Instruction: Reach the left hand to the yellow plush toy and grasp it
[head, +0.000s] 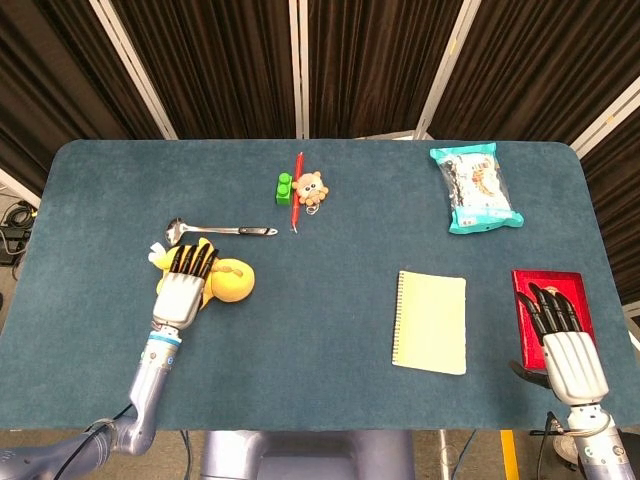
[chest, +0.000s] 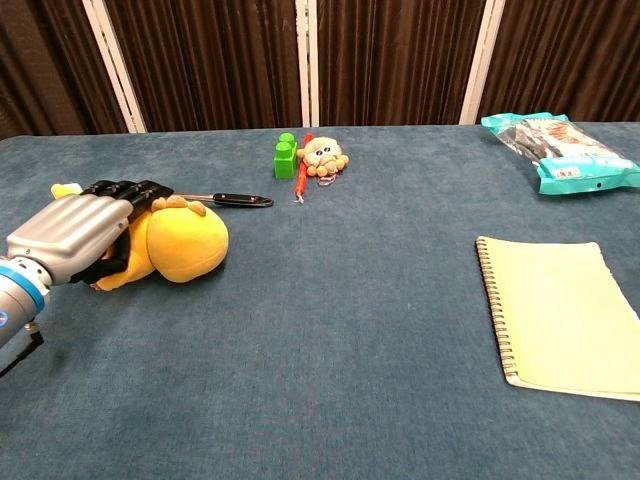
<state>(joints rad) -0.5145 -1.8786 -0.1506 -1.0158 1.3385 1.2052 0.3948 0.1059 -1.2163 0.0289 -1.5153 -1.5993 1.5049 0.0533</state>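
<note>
The yellow plush toy (head: 233, 281) lies on its side on the left part of the blue table (head: 330, 270), just in front of a spoon. My left hand (head: 184, 286) lies over the toy's left half, fingers curled around it and gripping it. In the chest view the toy's round head (chest: 188, 245) sticks out to the right of my left hand (chest: 78, 228). My right hand (head: 561, 340) hovers with fingers spread above a red box (head: 528, 291) at the table's near right; it holds nothing.
A metal spoon (head: 226, 231) lies just behind the toy. Further back sit a green block (head: 285, 187), a red pen (head: 297, 185) and a small orange plush (head: 313, 187). A yellow notebook (head: 431, 321) lies centre right, a teal snack bag (head: 474, 187) at the back right.
</note>
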